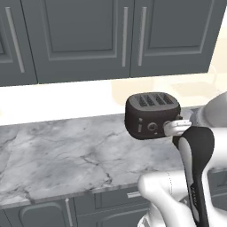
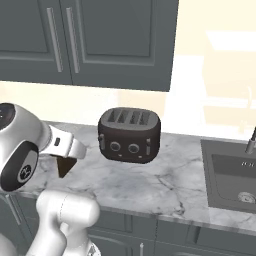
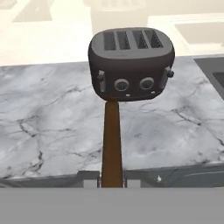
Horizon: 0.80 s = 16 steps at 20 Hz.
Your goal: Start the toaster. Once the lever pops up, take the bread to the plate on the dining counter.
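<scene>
While the left base view shows the dark rounded four-slot toaster (image 1: 153, 115) near the marble bench's (image 1: 62, 155) back, the right base view shows open room beside it, and in the hand view the hand (image 3: 112, 181) is closed on a thin brown bread slice (image 3: 112, 140), so the plate trip remains.

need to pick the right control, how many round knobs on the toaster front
2: both on the toaster's front face, left knob and right knob side by side, between the two side levers. The back and underside are hidden.

Dark grey wall cabinets (image 1: 88, 35) hang above a marble worktop (image 1: 57, 155) (grey-veined).
</scene>
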Tool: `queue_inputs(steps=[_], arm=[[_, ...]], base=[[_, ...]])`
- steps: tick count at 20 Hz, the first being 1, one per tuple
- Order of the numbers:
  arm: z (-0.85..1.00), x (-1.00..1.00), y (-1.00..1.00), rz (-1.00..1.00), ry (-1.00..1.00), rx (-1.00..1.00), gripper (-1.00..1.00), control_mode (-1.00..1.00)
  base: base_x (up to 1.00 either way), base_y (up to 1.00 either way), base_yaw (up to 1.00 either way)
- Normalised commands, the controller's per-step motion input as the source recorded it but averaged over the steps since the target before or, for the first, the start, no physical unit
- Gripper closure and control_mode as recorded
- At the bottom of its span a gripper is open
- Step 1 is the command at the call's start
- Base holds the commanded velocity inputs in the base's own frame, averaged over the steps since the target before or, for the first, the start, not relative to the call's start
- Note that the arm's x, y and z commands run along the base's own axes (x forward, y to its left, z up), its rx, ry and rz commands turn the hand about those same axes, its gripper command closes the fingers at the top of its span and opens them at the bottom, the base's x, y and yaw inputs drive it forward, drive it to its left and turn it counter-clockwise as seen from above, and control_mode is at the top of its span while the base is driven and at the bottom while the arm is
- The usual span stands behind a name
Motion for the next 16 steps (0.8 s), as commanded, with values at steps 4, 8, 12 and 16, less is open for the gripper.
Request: queue_inputs(steps=[4, 8, 12, 16], arm=[[0.00, -0.02, 0.00, 0.00, 0.00, 0.00, 1.00, 1.00], [0.00, 0.00, 0.00, 0.00, 0.00, 0.00, 1.00, 1.00], [0.00, 0.00, 0.00, 0.00, 0.00, 0.00, 1.00, 1.00], [0.00, 0.00, 0.00, 0.00, 0.00, 0.00, 1.00, 1.00]], base=[[-0.37, 0.00, 0.00], [-1.00, 0.00, 0.07], [-0.80, -0.02, 0.56], [-0.31, -0.01, 0.94]])
